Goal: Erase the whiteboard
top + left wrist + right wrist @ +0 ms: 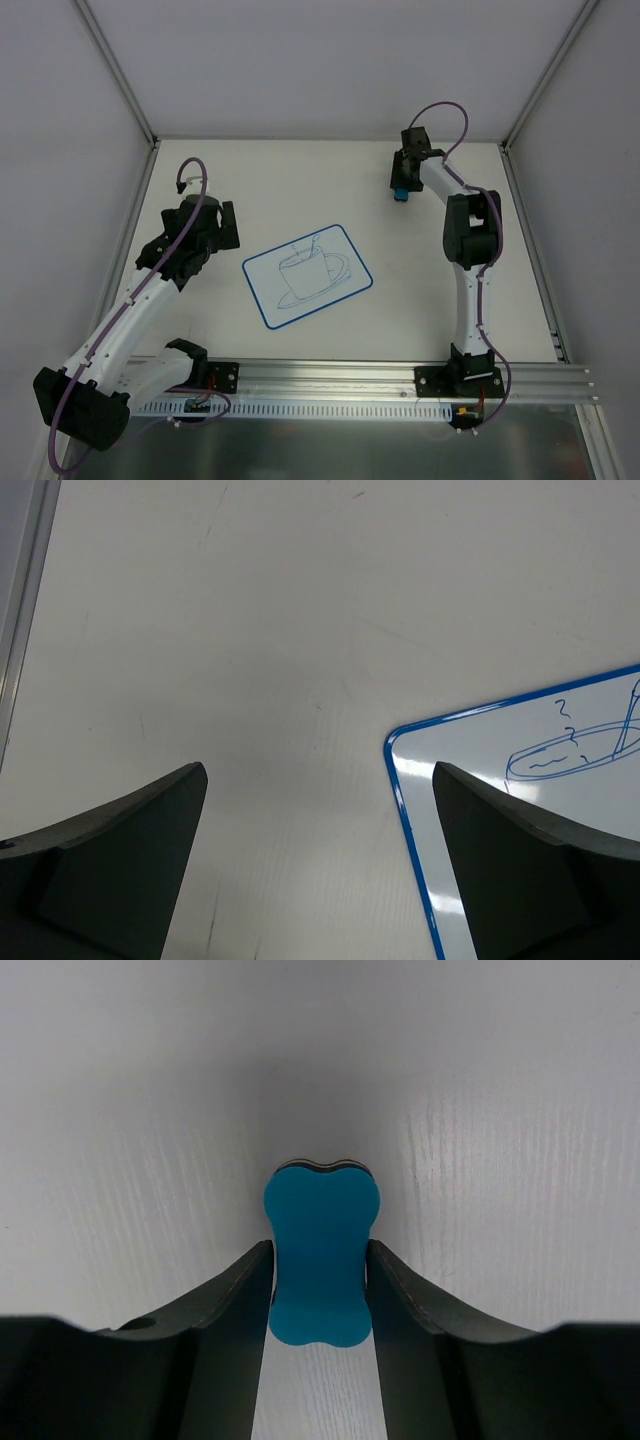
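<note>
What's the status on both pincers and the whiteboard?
Right pincer shut on blue eraser, off the board. Left pincer open, empty, by the whiteboard corner. Cup drawing unerased. Nothing between eraser and board.

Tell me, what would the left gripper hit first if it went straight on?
Probably bare table: the left gripper points at it, with the whiteboard lying off to its side.

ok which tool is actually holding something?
The right tool: it is shut on the blue eraser. The left tool is open and empty, over the table beside the whiteboard corner.
</note>
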Motion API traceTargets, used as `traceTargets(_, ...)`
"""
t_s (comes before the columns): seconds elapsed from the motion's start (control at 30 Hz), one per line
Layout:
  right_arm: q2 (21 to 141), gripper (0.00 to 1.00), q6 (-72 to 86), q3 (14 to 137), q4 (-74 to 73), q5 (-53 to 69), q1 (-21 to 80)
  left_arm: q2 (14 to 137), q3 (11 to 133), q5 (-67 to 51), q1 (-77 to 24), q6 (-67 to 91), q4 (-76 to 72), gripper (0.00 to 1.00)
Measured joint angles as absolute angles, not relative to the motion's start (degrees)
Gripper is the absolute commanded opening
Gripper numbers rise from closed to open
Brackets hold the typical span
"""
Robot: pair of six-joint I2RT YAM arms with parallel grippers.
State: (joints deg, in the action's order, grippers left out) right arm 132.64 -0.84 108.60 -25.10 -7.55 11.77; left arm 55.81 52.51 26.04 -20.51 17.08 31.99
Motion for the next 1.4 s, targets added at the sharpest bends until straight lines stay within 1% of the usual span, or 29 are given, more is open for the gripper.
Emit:
traceTargets(0.07,132.99,0.41,-0.86,108.68,-25.71,-7.55,11.77,55.81,52.51,26.04,-20.51,17.08,31.99,0.99)
traceTargets(0.17,133.14,0.39,-0.64,109.03,-26.17,-7.6,11.77,55.81,52.51,26.04,-20.51,17.1,31.99,0.99)
traceTargets(0.2,133.19,0.34,-0.6,109.08,-26.3,-7.57,11.77,55.81,52.51,26.04,-20.51,17.1,31.99,0.99)
traceTargets(0.23,133.19,0.34,-0.62,109.08,-26.41,-7.6,11.77,55.81,52.51,26.04,-20.51,17.08,31.99,0.99)
traceTargets(0.27,133.19,0.28,-0.62,109.08,-26.44,-7.6,11.77,55.81,52.51,26.04,-20.51,17.08,31.99,0.99)
traceTargets(0.3,133.19,0.25,-0.62,109.1,-26.46,-7.6,11.77,55.81,52.51,26.04,-20.51,17.1,31.97,0.99)
traceTargets(0.47,133.16,0.13,-1.1,109.3,-26.76,-7.57,11.84,55.81,52.49,26.0,-20.51,17.1,31.99,0.99)
traceTargets(0.6,131.98,0.11,-2.61,108.42,-27.03,-7.62,12.53,55.99,52.45,25.41,-20.51,17.12,31.99,0.99)
traceTargets(0.77,123.9,0.1,-5.19,102.65,-27.64,-8.01,17.02,56.23,52.23,24.01,-20.51,17.96,32.03,0.99)
traceTargets(0.93,114.17,0.09,-6.72,97.08,-26.87,-8.14,27.51,56.07,51.05,22.06,-20.47,21.82,32.34,0.98)
traceTargets(1.03,111.61,0.08,-6.7,95.07,-25.78,-8.03,34.61,56.29,50.06,19.73,-19.59,25.15,32.56,0.98)
traceTargets(1.07,111.5,0.04,-6.63,94.61,-25.36,-7.94,36.77,56.58,49.65,19.07,-19.25,26.68,32.58,0.98)
traceTargets(1.17,112.07,0.0,-6.04,93.19,-24.91,-7.66,41.82,58.92,48.51,16.71,-18.24,31.38,32.71,0.92)
traceTargets(1.23,113.19,0.0,-5.21,92.9,-24.91,-7.75,44.42,62.67,47.77,15.29,-17.89,34.89,32.71,0.81)
traceTargets(1.3,114.37,0.0,-4.45,92.86,-24.73,-7.77,46.15,67.26,47.66,14.33,-17.89,37.56,32.82,0.72)
traceTargets(1.33,115.0,0.0,-3.99,92.86,-24.64,-7.79,46.94,69.95,47.66,13.91,-17.89,38.74,32.8,0.62)
traceTargets(1.4,116.14,0.0,-3.31,92.86,-24.38,-7.97,48.49,74.43,47.64,13.61,-17.89,40.82,32.69,0.57)
